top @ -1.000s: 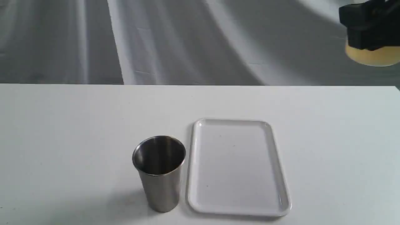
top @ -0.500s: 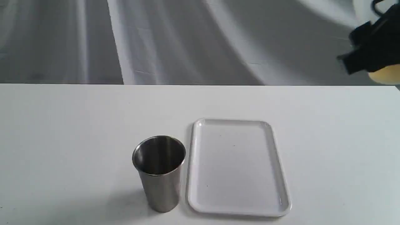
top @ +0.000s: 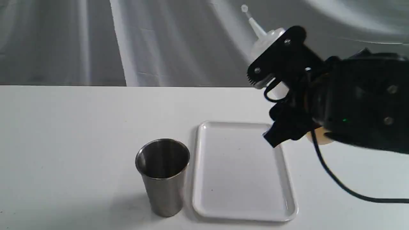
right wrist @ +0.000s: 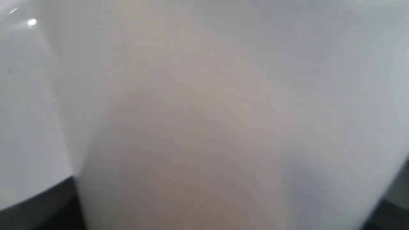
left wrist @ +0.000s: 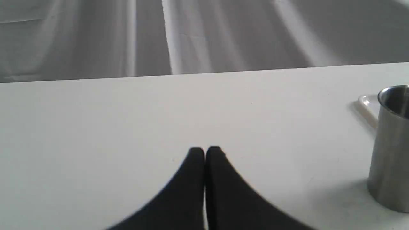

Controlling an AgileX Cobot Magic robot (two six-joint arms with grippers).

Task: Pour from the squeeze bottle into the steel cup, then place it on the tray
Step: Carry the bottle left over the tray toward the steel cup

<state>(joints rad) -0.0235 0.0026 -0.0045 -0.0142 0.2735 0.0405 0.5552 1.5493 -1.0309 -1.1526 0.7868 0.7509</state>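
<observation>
Holding bottle (top: 266, 41) clamped in right gripper (top: 274, 95) above tray's (top: 196, 179) far right edge, pre-pour carry; needs to go left, then tip nozzle (top: 255, 25) down over cup (top: 163, 175).

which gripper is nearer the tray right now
Right. The right gripper, holding the squeeze bottle, hangs by the tray's far right corner; the left gripper sits beyond the steel cup.

The black left end effector (left wrist: 204, 153) is seen with its tips pressed together over a plain white tabletop (left wrist: 127, 121). A shiny stainless-steel tumbler (left wrist: 391, 150) is set upright well apart from it, with a white plastic tray rim (left wrist: 367, 103) partly hidden behind.
</observation>
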